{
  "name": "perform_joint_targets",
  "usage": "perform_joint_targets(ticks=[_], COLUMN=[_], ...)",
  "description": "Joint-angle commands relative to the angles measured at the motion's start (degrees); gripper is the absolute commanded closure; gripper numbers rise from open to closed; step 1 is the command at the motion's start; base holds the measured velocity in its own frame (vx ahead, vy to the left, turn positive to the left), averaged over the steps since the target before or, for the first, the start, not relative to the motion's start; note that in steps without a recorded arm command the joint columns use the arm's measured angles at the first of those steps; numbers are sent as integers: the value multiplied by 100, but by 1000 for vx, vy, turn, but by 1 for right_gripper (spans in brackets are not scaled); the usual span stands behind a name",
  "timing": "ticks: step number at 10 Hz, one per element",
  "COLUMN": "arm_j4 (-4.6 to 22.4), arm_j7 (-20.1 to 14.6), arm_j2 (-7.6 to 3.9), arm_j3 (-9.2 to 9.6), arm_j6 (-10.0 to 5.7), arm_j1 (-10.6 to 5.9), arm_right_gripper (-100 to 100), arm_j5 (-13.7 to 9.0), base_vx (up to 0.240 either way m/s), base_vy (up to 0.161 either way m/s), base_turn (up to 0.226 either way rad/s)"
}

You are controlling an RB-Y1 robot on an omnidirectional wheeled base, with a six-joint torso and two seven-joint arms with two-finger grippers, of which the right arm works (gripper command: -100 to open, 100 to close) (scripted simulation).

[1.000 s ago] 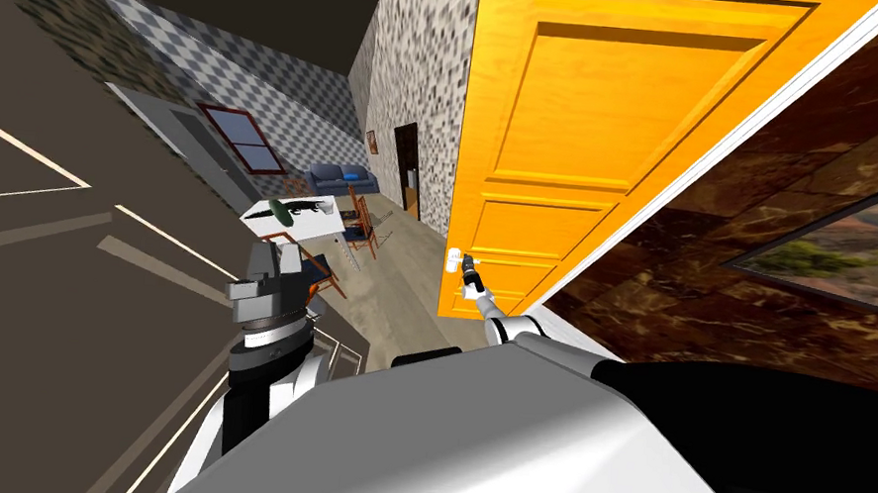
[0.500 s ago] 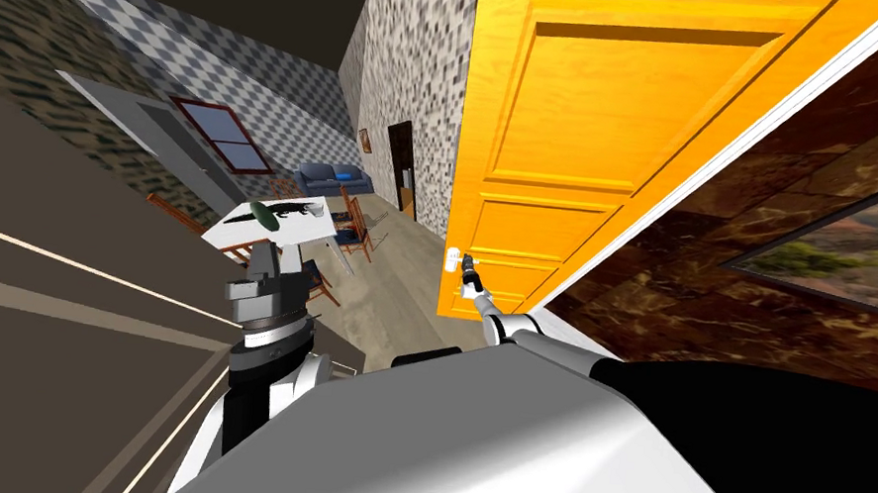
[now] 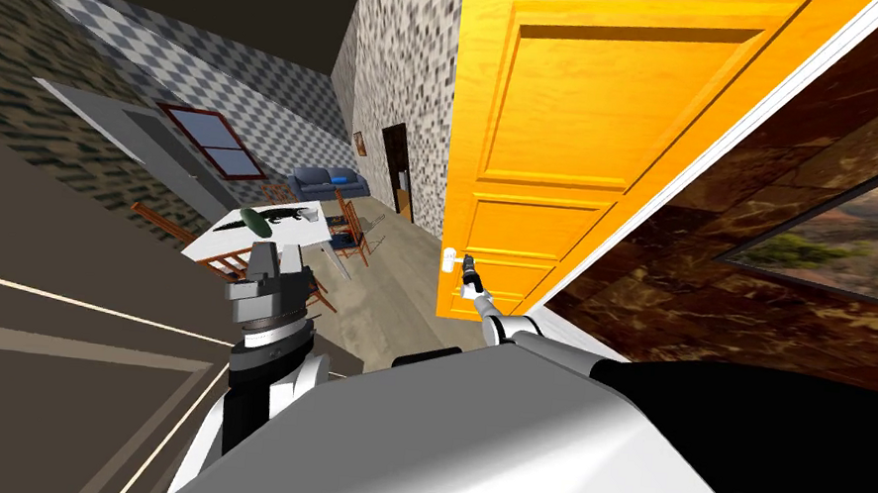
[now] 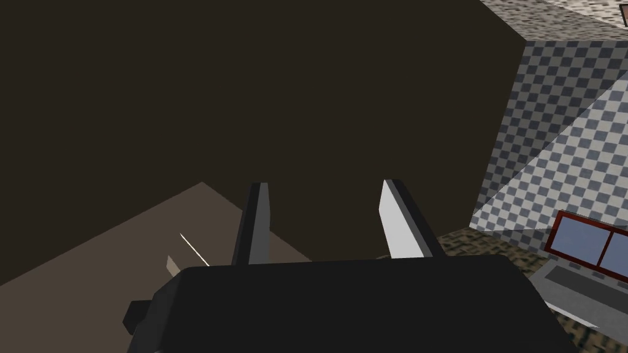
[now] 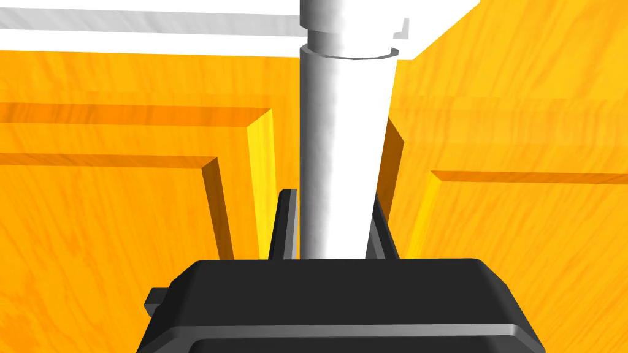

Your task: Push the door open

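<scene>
An orange panelled door [image 3: 556,139] stands ajar ahead of me, swung away on its white frame [image 3: 737,116]. Its white lever handle [image 5: 343,153] runs between the fingers of my right gripper [image 5: 334,223], which is shut on it. In the head view the right gripper [image 3: 466,264] sits at the handle [image 3: 449,260] by the door's free edge. My left gripper [image 4: 325,214] is open and empty, raised at my left side [image 3: 272,264] beside a dark brown wall.
Past the door lies a room with a white table [image 3: 260,228], wooden chairs [image 3: 354,226], a blue sofa [image 3: 328,184] and a window [image 3: 208,139]. A dark marbled wall with a landscape picture [image 3: 845,234] stands at my right. A dark brown wall [image 3: 40,353] is close on my left.
The door has swung a little further away, its free edge shifting left in the head view. The whole scene has turned, so I have moved. My right gripper stays on the handle.
</scene>
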Motion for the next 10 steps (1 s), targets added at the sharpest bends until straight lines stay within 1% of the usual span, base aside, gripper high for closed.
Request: perform_joint_targets(ticks=[1,2,5,6,7,10], arm_j4=[-101,-93,-49,-43,-25,6], arm_j7=[188,244,564,614,744,968], arm_j2=[-45,-18,148,176,260,430], arm_j3=[-187,-230,-468,-505,-603,-770], arm_j6=[-45,-55,-110,-119,-142,-181], arm_j1=[-16,-28,-93,-103,-130,-175], arm_right_gripper=[100,100,100,100,100,100], arm_j5=[-70,-88,-190,-206,-247,-319], base_vx=[154,165,185,149,167,158], base_vy=[43,48,48,54,89,107], base_turn=[-85,-118,-109,-57,-133,-104])
